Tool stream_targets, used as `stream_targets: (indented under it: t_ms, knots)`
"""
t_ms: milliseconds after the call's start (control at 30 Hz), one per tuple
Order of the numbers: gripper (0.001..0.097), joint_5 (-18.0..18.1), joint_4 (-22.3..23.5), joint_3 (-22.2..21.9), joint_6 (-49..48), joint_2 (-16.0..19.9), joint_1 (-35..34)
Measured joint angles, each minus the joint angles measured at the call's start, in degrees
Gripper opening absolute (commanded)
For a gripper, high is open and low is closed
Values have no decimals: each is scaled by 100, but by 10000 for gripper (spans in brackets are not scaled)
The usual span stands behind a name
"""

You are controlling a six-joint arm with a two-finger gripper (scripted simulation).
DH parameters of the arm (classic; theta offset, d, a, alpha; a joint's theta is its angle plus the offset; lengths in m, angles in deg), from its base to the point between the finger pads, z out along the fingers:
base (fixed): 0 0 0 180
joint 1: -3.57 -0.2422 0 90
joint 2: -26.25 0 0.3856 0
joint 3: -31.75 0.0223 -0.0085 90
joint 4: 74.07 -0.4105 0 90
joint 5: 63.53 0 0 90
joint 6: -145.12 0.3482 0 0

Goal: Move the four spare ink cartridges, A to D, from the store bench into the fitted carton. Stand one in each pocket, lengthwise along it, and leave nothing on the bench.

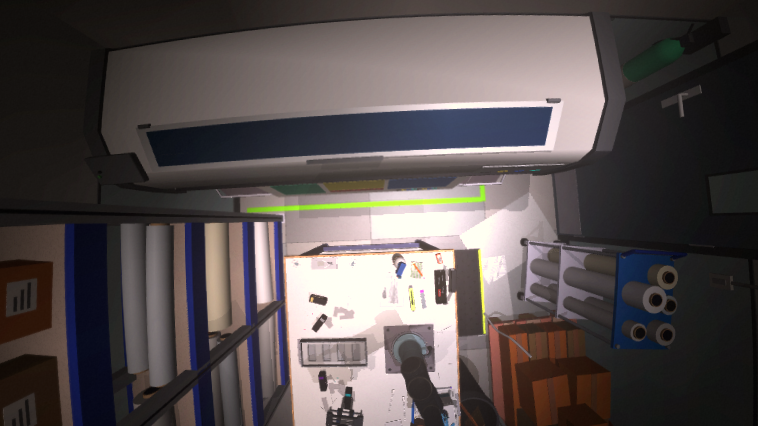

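A black ink cartridge with a cyan end (347,395) stands out from the closed gripper (345,409), which holds it low over the near end of the bench. Another cartridge (323,380) lies just left of it on the bench, below the fitted carton (333,352), whose row of grey pockets looks empty from here. Two more black cartridges, one (317,299) and the other (319,322), lie above the carton towards the bench's left edge. The arm's dark links run from its base (408,349) down to the gripper.
Orange boxes (546,365) stand right of the bench, with a rack of paper rolls (609,296) beyond. Blue shelving (159,318) with rolls flanks the left. Small clutter (419,281) lies at the bench's far right. A large printer (350,100) looms behind.
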Motion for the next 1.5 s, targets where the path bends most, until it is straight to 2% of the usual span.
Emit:
stream_targets:
  t_ms: [133,367,600,767,1033,1167,1333,1500]
  knots:
    - [15,10,0,1,-55,0,0]
    - [15,7,0,12,-742,5,0]
    - [15,10,-5,85,-861,-72,101]
    - [15,-6,-2,459,-1456,-458,690]
    - [15,-83,7,1006,-2969,-1082,2218]
    - [15,-96,6,1072,-3341,-1163,2597]
    - [15,-86,-4,1078,-3369,-1163,2614]
    - [15,216,-2,1283,-3375,-1077,2611]
